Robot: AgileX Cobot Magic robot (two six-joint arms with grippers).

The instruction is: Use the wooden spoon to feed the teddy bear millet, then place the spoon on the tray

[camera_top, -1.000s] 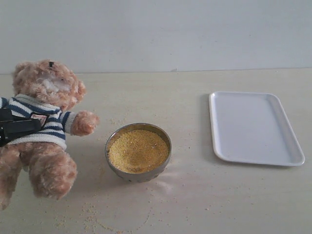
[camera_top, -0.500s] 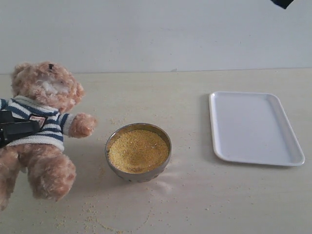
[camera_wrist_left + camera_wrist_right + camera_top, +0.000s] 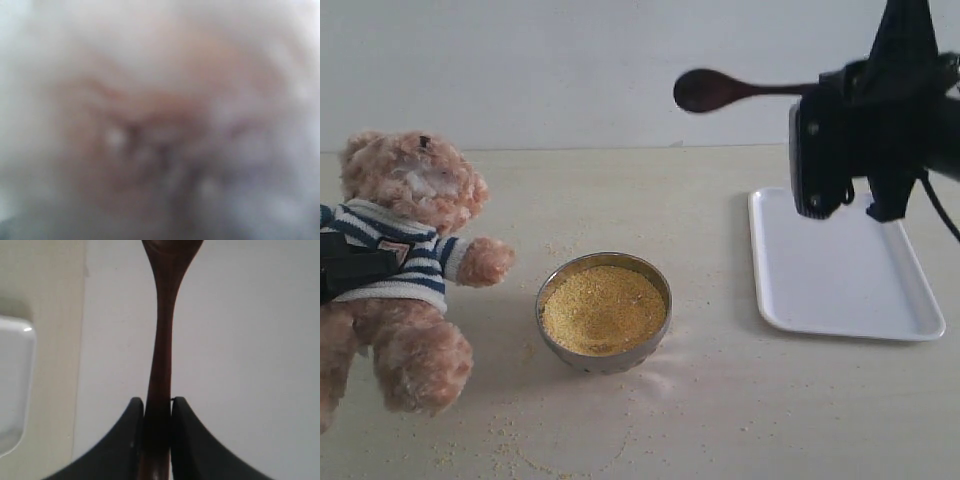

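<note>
Two grips showing: right jaws pinching wooden spoon (image 3: 705, 90) handle, high above-right of bowl (image 3: 605, 362); left jaws clamping teddy bear (image 3: 410, 180) left of bowl. Scooping step pending: spoon needing lowering into millet (image 3: 603, 308).

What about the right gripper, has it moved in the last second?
Yes. The right gripper, holding the wooden spoon, has come into view from the upper right and now hangs over the tray's left edge.

No legible text; the teddy bear (image 3: 415, 195) wears an unreadable badge (image 3: 398, 245).
</note>
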